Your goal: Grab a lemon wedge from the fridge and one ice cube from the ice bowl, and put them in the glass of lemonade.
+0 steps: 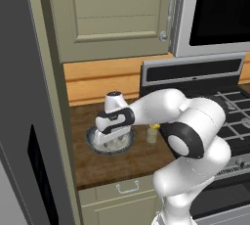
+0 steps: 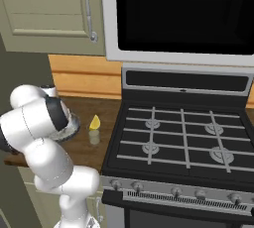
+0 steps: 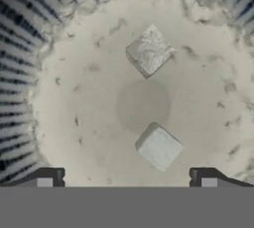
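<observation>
Here the gripper (image 3: 126, 180) hangs fully open, empty, over the ice bowl (image 1: 93, 142), finger tips wide apart. Just beyond them lies one ice cube (image 3: 158, 147), a second cube (image 3: 149, 51) farther in; the right base view hides both behind the arm. Beside the bowl on the wooden counter (image 1: 107, 165) stands the glass (image 2: 94, 137), a lemon wedge (image 2: 95, 122) on its rim. Right of it is the stove (image 2: 181, 142), cabinet (image 1: 117, 13) above.

Even, soft rendered light, no glare; hand view coarse and slightly blurred.
</observation>
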